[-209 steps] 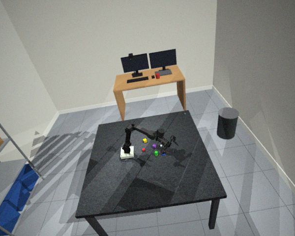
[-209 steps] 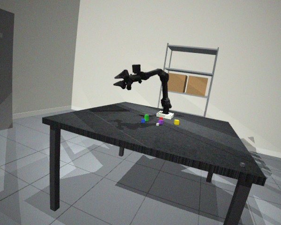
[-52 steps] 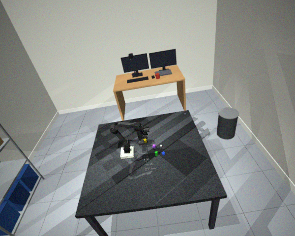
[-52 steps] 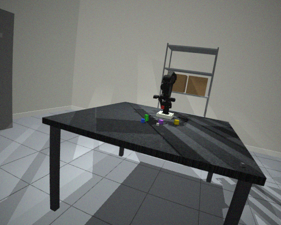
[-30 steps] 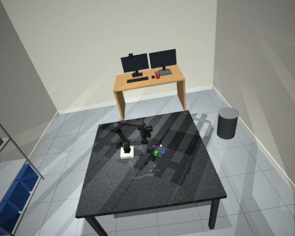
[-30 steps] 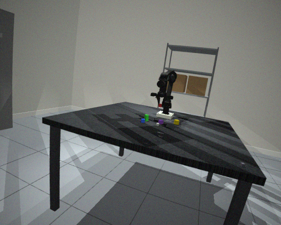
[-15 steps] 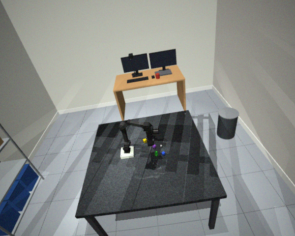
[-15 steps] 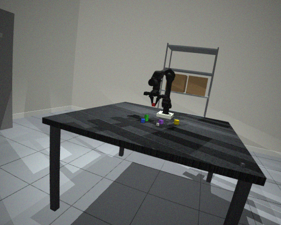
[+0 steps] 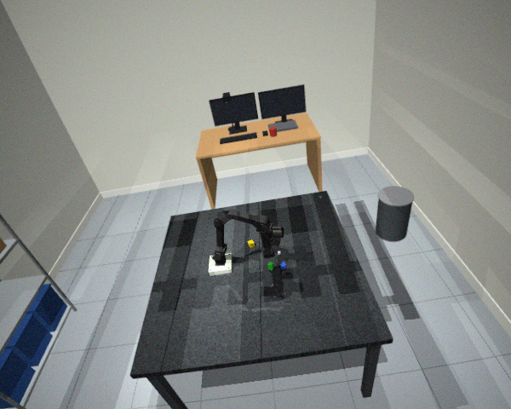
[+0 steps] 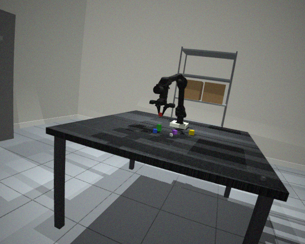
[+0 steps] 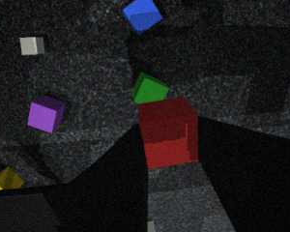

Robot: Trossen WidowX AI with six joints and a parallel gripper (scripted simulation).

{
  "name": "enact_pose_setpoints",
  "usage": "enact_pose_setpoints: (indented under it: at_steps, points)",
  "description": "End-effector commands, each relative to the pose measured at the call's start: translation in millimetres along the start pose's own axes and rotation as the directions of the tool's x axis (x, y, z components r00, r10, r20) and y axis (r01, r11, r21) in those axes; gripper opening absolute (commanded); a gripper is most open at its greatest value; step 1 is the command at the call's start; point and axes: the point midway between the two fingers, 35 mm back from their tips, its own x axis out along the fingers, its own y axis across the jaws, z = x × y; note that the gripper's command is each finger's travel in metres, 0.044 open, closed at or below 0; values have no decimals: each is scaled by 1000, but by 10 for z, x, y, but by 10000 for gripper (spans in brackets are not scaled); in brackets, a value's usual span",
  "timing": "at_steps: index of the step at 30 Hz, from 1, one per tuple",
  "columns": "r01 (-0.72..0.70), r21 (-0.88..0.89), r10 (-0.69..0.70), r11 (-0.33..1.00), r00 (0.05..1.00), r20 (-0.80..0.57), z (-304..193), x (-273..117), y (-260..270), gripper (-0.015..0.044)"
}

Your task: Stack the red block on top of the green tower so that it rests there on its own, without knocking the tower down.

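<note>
One red block [image 11: 168, 131] is sitting clamped between my gripper [image 10: 161, 111] fingers, and I am holding it up in the air above the dark table [image 10: 220, 157]. Through the wrist camera I am seeing the green tower [image 11: 149, 89] just beyond the red block's top edge, so the block is hanging near it but not over it. From the exterior view the green tower [image 10: 159, 127] is standing upright on the table, below the gripper and closer to the camera. I am also seeing a blue block [image 10: 154, 130] just beside the tower, with a purple block [image 10: 174, 131], a small white block [image 10: 171, 134] and a yellow block [image 10: 191, 132] lying further off.
</note>
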Motion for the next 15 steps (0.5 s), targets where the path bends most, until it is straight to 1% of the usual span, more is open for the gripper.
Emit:
enact_pose_setpoints:
  at_steps: [1,6,11,15]
  points:
    - [-6,-5,6,1000,1000,-2,12,126,-5,0]
    - [-6,-5,6,1000,1000,-2,1,333,-1,0]
    - [-6,-5,6,1000,1000,-2,-11,388,2,0]
    - [-6,-5,6,1000,1000,-2,-12,507,2,0]
